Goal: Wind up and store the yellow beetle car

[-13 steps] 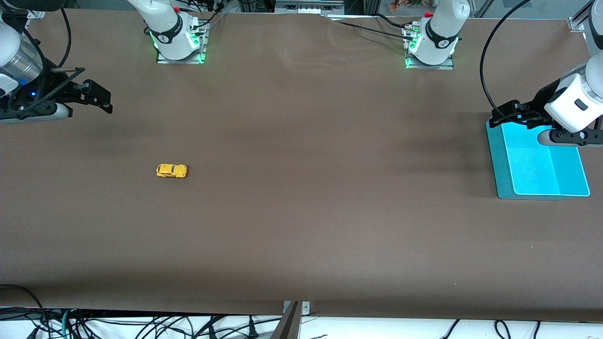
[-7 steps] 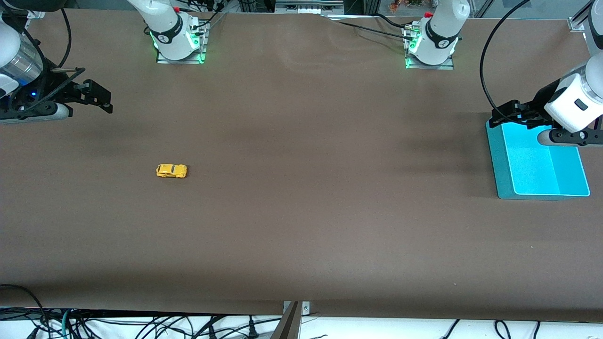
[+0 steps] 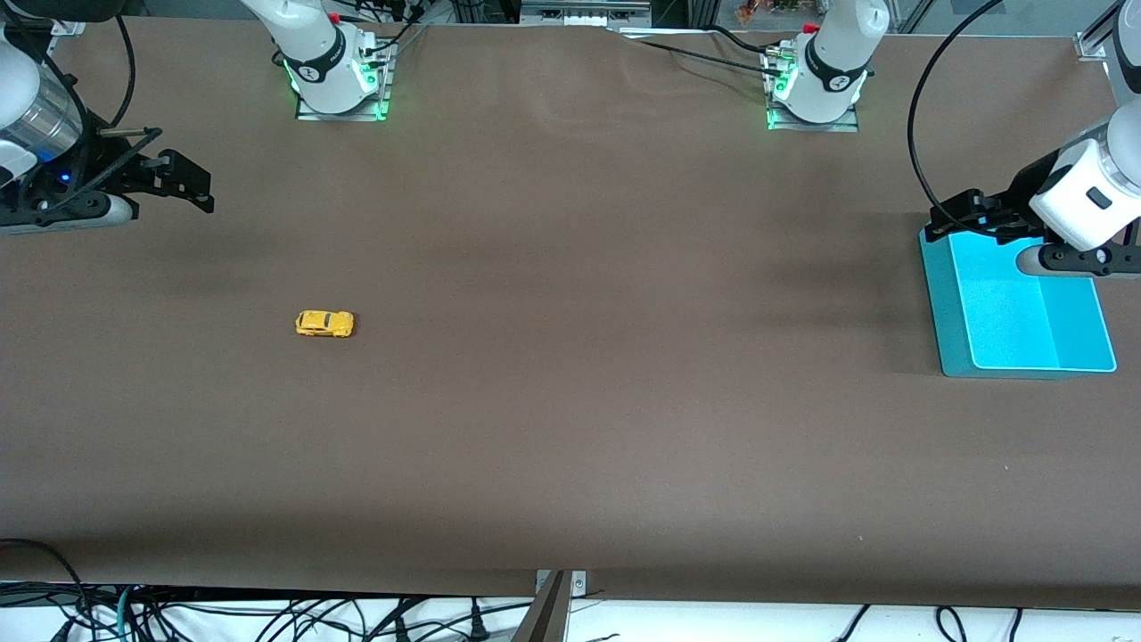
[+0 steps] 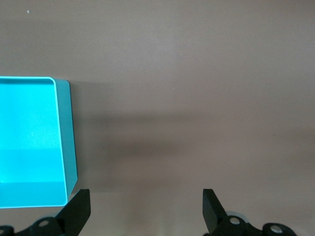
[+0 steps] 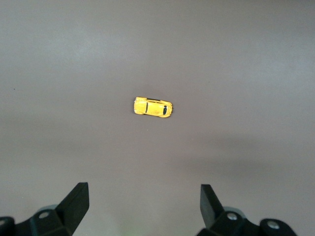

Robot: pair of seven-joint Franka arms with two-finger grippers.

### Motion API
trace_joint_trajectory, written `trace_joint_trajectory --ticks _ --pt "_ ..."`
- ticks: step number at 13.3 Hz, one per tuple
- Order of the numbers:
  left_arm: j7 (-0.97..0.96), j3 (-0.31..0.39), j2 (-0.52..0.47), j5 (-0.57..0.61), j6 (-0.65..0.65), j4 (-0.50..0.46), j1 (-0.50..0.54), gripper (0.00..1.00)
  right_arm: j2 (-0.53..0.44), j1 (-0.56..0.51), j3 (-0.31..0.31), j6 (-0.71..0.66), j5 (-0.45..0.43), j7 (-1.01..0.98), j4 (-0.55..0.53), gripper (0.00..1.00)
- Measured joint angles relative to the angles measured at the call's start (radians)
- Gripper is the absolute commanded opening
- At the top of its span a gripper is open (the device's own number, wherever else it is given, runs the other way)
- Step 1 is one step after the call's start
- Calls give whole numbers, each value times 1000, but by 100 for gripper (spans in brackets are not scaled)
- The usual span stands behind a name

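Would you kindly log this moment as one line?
toy car: on table, untouched | bin: empty | right gripper: open, waiting | left gripper: open, over bin edge

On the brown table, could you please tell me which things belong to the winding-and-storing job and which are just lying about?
Job:
- small yellow beetle car, on the table
- open turquoise plastic bin, likely the store
- right gripper, open
- left gripper, open over the bin's edge

Lying about:
- nothing else in view
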Motion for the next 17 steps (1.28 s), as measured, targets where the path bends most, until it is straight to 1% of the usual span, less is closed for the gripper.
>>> trace_joint_trajectory --ticks 14,15,17 --pt "0 0 0 0 0 0 -2 100 6 -1 -2 -1 0 -6 26 100" --pt "0 0 0 0 0 0 -2 100 10 0 0 -3 0 -30 26 100" --pt "0 0 0 0 0 0 -2 100 30 5 5 -4 0 -139 26 100"
